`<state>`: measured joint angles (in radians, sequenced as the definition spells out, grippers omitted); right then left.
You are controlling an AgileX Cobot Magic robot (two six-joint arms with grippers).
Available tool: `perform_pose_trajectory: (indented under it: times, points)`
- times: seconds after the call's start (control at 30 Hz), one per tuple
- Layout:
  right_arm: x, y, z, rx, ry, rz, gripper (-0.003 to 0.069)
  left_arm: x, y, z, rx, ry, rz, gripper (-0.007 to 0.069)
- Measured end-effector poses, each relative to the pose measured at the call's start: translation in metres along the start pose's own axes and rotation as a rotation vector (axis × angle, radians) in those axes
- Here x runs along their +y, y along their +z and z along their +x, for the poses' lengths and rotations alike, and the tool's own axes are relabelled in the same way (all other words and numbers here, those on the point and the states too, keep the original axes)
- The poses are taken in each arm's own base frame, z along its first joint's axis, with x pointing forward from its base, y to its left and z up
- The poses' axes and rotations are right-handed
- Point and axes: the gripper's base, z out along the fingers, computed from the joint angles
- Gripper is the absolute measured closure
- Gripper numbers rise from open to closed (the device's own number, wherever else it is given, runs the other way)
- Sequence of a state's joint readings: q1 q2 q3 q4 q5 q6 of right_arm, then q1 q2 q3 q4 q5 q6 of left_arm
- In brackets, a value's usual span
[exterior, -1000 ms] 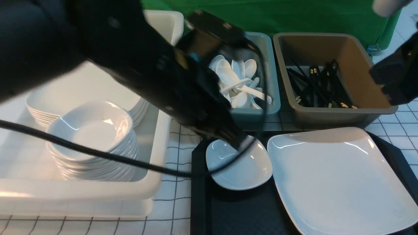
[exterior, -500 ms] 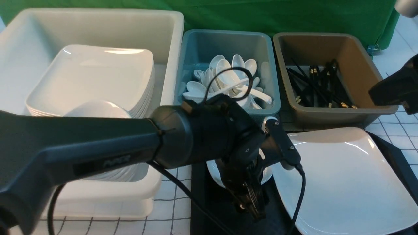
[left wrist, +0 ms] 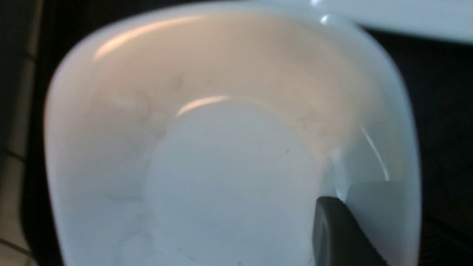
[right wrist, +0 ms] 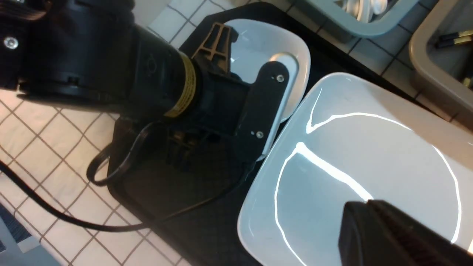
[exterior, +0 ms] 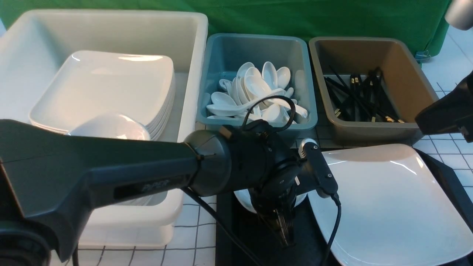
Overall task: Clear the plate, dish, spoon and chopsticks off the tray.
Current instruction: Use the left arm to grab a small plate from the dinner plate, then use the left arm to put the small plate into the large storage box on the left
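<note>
Swung down from its high pose over the bins a second before, the left arm lay low across the foreground, and over the last half second it only settled slightly. The left gripper [exterior: 282, 231] pointed downward at the near side of the dish [exterior: 243, 197], which sat on the left part of the tray [exterior: 452, 183] in the same place as before and was mostly hidden behind the wrist.

In the left wrist view the dish filled the picture and one dark fingertip [left wrist: 336, 232] stood over its inner wall close to the rim. The other finger was out of sight, but the fingers were still slightly apart and closing.

The plate [exterior: 388, 199] lay just beside the dish and covered the right part of the tray. The right gripper [right wrist: 380, 229] hung above the plate, apart from it and in much the same place as before; its fingers were shut.

Left of the tray stood a white bin [exterior: 192, 66] of stacked plates and dishes, and behind the tray a teal bin [exterior: 255, 48] holding a heap of white spoons [exterior: 258, 96], and a brown bin [exterior: 369, 55] holding black chopsticks [exterior: 358, 96]. No spoon or chopsticks showed on the visible tray surface.

Judged from this layout, the descent set up a rim grasp on the dish. Dish and plate remained to be cleared, and the dish probably belonged with the stack in the white bin.
</note>
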<state>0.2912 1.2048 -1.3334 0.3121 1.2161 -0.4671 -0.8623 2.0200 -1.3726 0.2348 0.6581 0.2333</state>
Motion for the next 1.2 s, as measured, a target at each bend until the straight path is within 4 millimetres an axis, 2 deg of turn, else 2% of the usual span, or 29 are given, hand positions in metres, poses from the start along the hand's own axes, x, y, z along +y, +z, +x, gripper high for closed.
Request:
perform_pose_trajectory:
  times: [0.13, 0.27, 0.37, 0.47, 0.6, 0.63, 0.67, 0.73, 0.83, 0.87, 0.93, 1.0, 1.17, 1.2]
  points:
    - [0.0, 0.0, -0.001, -0.009, 0.001, 0.003, 0.066, 0.002, -0.005, -0.003, 0.014, -0.01, 0.003, 0.0515]
    - [0.0, 0.0, -0.002, -0.024, 0.003, 0.004, 0.066, 0.007, -0.022, -0.008, 0.04, -0.044, 0.018, 0.0544]
    - [0.0, 0.0, -0.003, -0.034, 0.005, 0.001, 0.066, 0.015, -0.055, -0.016, 0.007, -0.102, 0.016, 0.0596]
    - [0.003, -0.005, -0.004, -0.073, 0.011, -0.011, 0.066, 0.025, -0.097, -0.025, -0.077, -0.144, -0.003, 0.0604]
    - [0.017, -0.024, -0.012, -0.255, -0.034, -0.065, 0.066, 0.049, -0.166, -0.028, -0.245, -0.237, -0.076, 0.0605]
    - [0.022, -0.031, -0.015, -0.315, -0.068, -0.083, 0.066, 0.057, -0.183, -0.025, -0.283, -0.266, -0.098, 0.0605]
    - [0.024, -0.034, -0.015, -0.337, -0.071, -0.092, 0.066, 0.061, -0.19, -0.023, -0.298, -0.277, -0.109, 0.0605]
    - [0.036, -0.046, -0.02, -0.464, -0.167, -0.158, 0.066, 0.084, -0.229, -0.002, -0.334, -0.364, -0.174, 0.0605]
    - [0.044, -0.053, -0.025, -0.555, -0.228, -0.226, 0.066, 0.105, -0.255, 0.033, -0.263, -0.464, -0.255, 0.0605]
    - [0.044, -0.053, -0.025, -0.555, -0.232, -0.225, 0.066, 0.105, -0.255, 0.034, -0.255, -0.468, -0.252, 0.0605]
    - [0.044, -0.049, -0.029, -0.57, -0.234, -0.253, 0.066, 0.119, -0.26, 0.064, -0.138, -0.55, -0.279, 0.0605]
    - [0.042, -0.044, -0.031, -0.56, -0.228, -0.266, 0.066, 0.124, -0.256, 0.076, -0.099, -0.585, -0.279, 0.0605]
    - [0.037, -0.028, -0.034, -0.507, -0.221, -0.301, 0.066, 0.121, -0.227, 0.093, 0.013, -0.631, -0.233, 0.0606]
    - [0.036, -0.025, -0.034, -0.494, -0.221, -0.311, 0.066, 0.118, -0.214, 0.099, 0.067, -0.636, -0.227, 0.0606]
